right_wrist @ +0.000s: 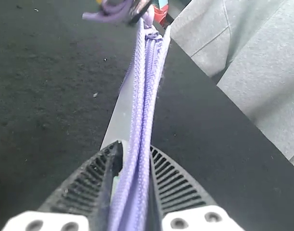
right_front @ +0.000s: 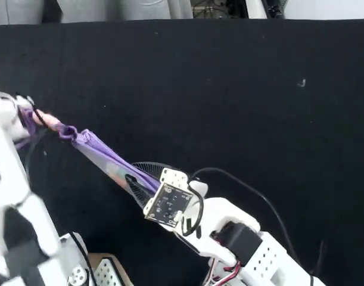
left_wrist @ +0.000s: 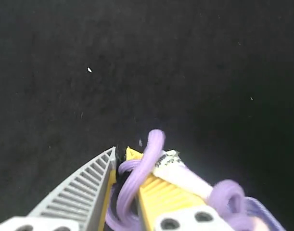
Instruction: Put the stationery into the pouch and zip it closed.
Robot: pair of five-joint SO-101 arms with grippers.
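A purple pouch [right_front: 104, 156] hangs stretched taut above the black table between the two arms. My left gripper [right_front: 33, 119] at the left edge is shut on the purple cord [left_wrist: 134, 180] tied at the pouch's end, with a white tag [left_wrist: 178, 171] lying against its yellow finger. My right gripper [right_front: 140, 182] at the lower middle is shut on the pouch's other end. In the right wrist view the pouch [right_wrist: 142, 96] runs edge-on from between that gripper's [right_wrist: 134, 159] black ribbed fingers away to the left gripper [right_wrist: 132, 7]. No loose stationery is visible.
The black table cover [right_front: 229, 89] spreads out behind and to the right. A black cable [right_front: 253, 193] loops off the right arm. A brown object [right_front: 107, 268] sits at the near edge by the left arm's base. Grey fabric [right_wrist: 243, 53] lies beyond the table edge.
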